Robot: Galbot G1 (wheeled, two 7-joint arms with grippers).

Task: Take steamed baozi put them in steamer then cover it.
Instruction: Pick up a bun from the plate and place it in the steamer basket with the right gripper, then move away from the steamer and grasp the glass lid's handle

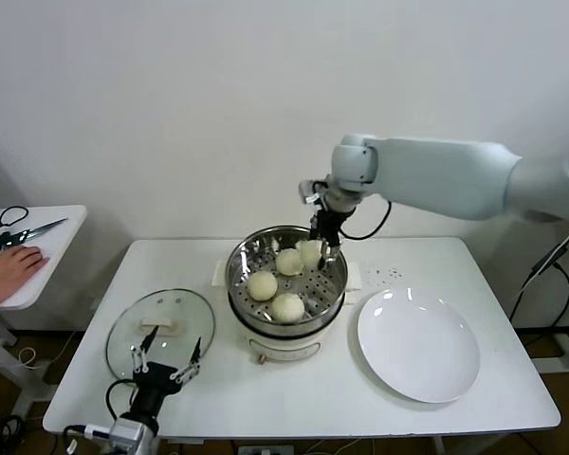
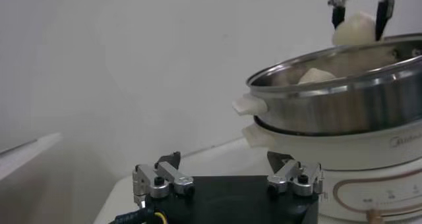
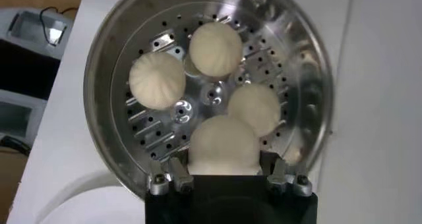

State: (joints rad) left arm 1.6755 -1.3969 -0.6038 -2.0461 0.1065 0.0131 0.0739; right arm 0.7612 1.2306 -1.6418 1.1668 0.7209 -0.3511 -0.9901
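My left tool (image 1: pixel 164 365) idles spread near the glass cover (image 1: pixel 160 329) on the counter (image 1: pixel 455 398). My right tool (image 1: pixel 321 248) pinches the fourth baozi (image 1: pixel 310 252), apparently just above the steamer (image 1: pixel 286 284) tray, for release.

1. The cream-white base of the steamer (image 2: pixel 369 153) carries faint grey lettering near its upper edge in the left wrist view; it looks like a brand name but is too blurred to read.
2. No other text, number or sign can be read anywhere.
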